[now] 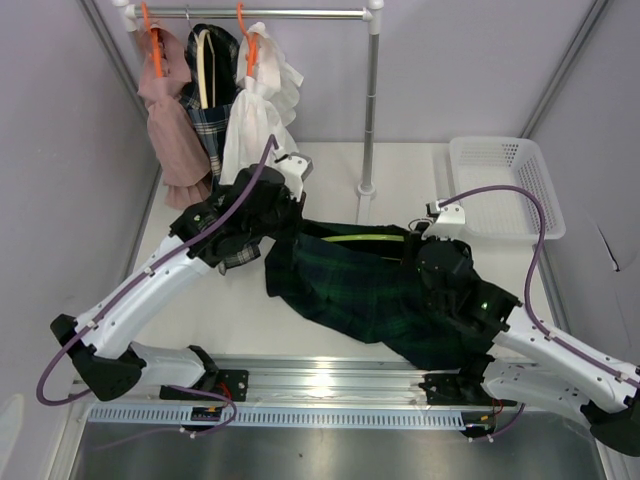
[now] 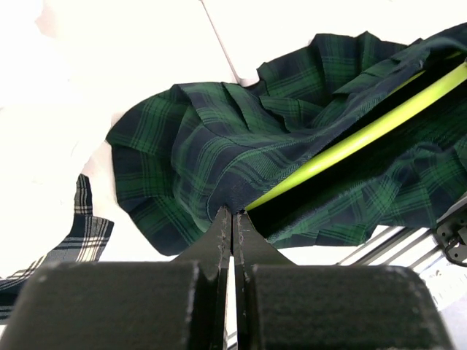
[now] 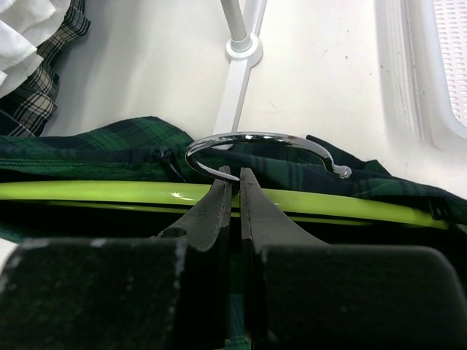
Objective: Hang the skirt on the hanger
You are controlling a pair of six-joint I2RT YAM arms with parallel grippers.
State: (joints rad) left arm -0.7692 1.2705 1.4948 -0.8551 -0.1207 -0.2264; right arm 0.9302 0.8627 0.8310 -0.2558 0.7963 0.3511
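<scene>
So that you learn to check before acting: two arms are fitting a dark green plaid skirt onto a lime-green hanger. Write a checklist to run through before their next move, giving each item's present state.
1. The left gripper shut on the dark green plaid skirt: ok, pinching its edge.
2. The right gripper shut at the base of the chrome hook: ok.
3. The lime-green plastic hanger inside the skirt: ok, its bar runs between fabric layers.
4. Waistband seated on both hanger ends: cannot tell, folds hide them.
5. Hook free of fabric: ok.
6. Room on the metal clothes rail: ok, bare toward its right end.
</scene>
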